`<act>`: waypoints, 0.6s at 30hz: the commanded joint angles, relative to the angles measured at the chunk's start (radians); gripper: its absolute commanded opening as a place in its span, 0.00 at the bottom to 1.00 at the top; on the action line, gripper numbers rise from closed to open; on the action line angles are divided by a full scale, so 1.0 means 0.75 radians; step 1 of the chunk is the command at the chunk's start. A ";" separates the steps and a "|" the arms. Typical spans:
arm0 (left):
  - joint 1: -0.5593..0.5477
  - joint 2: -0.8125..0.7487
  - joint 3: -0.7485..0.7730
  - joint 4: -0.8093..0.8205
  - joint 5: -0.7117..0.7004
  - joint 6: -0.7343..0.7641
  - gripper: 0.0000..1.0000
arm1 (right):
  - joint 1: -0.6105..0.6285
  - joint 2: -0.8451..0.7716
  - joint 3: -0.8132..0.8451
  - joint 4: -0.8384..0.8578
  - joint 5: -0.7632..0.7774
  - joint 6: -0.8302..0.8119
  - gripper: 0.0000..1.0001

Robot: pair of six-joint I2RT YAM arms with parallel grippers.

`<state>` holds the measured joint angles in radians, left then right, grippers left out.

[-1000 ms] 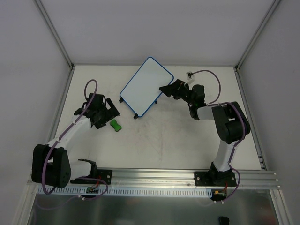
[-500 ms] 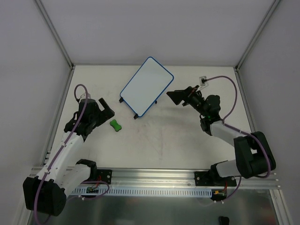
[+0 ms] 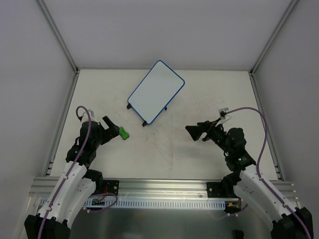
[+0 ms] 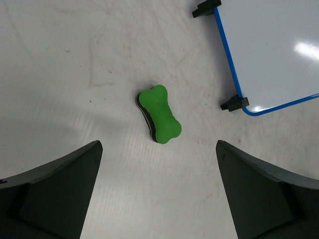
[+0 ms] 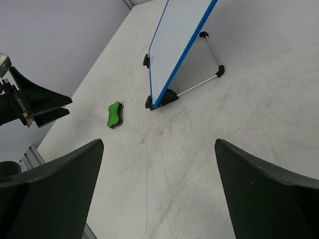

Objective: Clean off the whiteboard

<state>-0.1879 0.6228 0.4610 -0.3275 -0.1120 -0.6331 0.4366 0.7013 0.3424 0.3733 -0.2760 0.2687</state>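
As whiteboard [image 3: 156, 92] looks blank | green eraser [image 4: 159, 114] lies free | left gripper [image 4: 159, 191], right gripper [image 5: 159, 186] wide, empty | likely finished; next: park arms

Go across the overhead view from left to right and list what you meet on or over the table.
left gripper → green eraser → whiteboard → right gripper

The whiteboard [image 4: 279, 55] is cropped by the top and right edges of the left wrist view and the top edge of the right wrist view; the left gripper [image 4: 158, 145] fingers [image 4: 55, 194] run off the bottom edge.
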 commanded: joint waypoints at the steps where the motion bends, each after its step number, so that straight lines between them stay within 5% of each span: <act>1: 0.011 -0.047 -0.060 0.062 -0.012 0.083 0.99 | 0.005 -0.170 -0.151 -0.158 0.082 -0.027 0.99; 10: 0.011 -0.053 -0.144 0.136 0.027 0.147 0.99 | 0.007 -0.540 -0.444 -0.036 0.131 0.096 0.99; 18: 0.009 -0.051 -0.155 0.152 0.039 0.143 0.99 | 0.011 -0.622 -0.495 -0.085 0.139 0.098 0.99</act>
<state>-0.1879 0.5842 0.3485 -0.2550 -0.1047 -0.5514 0.4370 0.2474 0.0277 0.2817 -0.1936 0.3313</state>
